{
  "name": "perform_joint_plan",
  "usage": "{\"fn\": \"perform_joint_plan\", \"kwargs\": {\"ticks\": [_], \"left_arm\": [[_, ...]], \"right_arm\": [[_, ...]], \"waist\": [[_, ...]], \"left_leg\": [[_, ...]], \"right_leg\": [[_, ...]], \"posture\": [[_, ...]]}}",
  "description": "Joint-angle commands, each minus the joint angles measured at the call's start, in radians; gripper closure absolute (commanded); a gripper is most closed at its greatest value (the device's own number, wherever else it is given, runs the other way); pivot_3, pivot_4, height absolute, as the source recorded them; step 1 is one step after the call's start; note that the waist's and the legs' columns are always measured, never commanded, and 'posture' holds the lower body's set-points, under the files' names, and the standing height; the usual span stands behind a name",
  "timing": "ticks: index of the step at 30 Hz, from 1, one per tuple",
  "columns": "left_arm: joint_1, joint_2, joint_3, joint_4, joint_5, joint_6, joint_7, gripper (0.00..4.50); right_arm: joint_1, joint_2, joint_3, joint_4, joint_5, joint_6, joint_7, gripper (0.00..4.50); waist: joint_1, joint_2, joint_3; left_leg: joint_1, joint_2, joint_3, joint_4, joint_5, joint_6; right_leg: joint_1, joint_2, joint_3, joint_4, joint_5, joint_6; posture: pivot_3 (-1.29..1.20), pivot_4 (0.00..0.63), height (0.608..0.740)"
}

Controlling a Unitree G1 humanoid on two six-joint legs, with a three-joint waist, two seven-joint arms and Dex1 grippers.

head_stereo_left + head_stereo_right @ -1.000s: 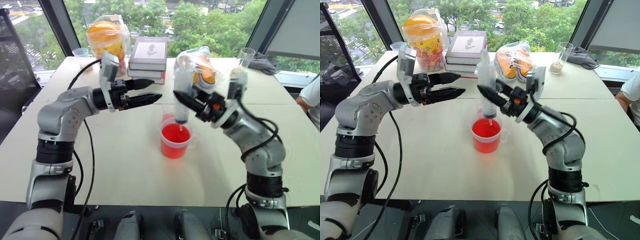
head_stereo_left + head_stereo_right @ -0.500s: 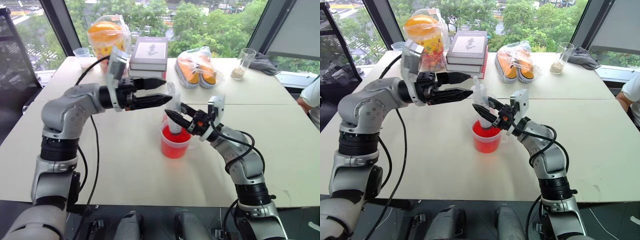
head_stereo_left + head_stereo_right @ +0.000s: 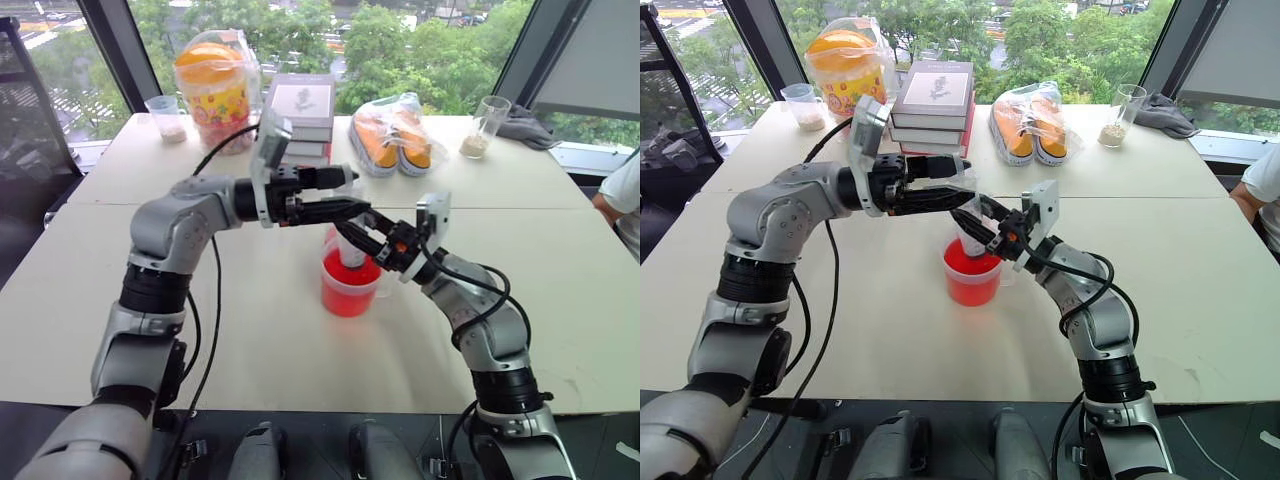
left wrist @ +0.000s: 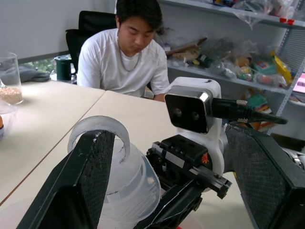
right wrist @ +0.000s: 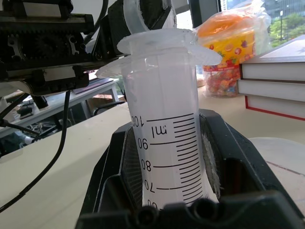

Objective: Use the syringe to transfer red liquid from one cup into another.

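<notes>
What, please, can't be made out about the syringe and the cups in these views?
- Tip of the large clear plastic syringe: hidden in both eye views by the wide cup and its red liquid.
- Plunger position: the right wrist view cuts the barrel off low down.
- Narrower clear plastic cup: mostly hidden behind the wide clear cup of red liquid and both grippers; its contents can't be judged.

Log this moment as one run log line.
right hand: shut on syringe, tip down in wide cup of red liquid | left hand: open, one finger through plunger's top ring
</notes>
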Motion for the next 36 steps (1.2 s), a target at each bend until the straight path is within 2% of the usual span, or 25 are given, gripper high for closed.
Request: {"fn": "perform_joint_plan", "kwargs": {"ticks": [1, 6, 7, 36], "left_arm": [[-0.036, -0.013, 0.023, 0.000, -0.020, -0.001, -0.011, 1.55], [-0.046, -0.018, 0.028, 0.009, -0.014, -0.003, -0.018, 4.08], [-0.048, -0.019, 0.030, 0.010, -0.013, -0.004, -0.019, 4.48], [-0.192, 0.023, 0.104, 0.145, 0.039, -0.094, -0.035, 4.48]], "right_arm": [[-0.013, -0.002, 0.005, -0.072, 0.022, -0.003, 0.005, 3.15], [-0.008, -0.013, 0.006, -0.077, 0.034, 0.020, 0.011, 3.15], [-0.006, -0.016, 0.007, -0.079, 0.037, 0.027, 0.013, 3.15], [0.040, -0.046, 0.030, -0.042, 0.062, 0.084, 0.045, 3.15]], "waist": [[-0.003, 0.000, 0.000], [-0.002, 0.000, 0.000], [-0.002, 0.000, 0.000], [-0.001, 0.000, 0.000]], "left_leg": [[0.000, 0.000, 0.000, 0.000, 0.000, 0.000], [0.000, 0.000, 0.000, 0.000, 0.000, 0.000], [0.000, 0.000, 0.000, 0.000, 0.000, 0.000], [0.000, 0.000, 0.000, 0.000, 0.000, 0.000]], "right_leg": [[0.000, 0.000, 0.000, 0.000, 0.000, 0.000], [0.000, 0.000, 0.000, 0.000, 0.000, 0.000], [0.000, 0.000, 0.000, 0.000, 0.000, 0.000], [0.000, 0.000, 0.000, 0.000, 0.000, 0.000]], "posture": [[0.00, 0.150, 0.740], [0.00, 0.150, 0.740], [0.00, 0.150, 0.740], [0.00, 0.150, 0.740]]}}
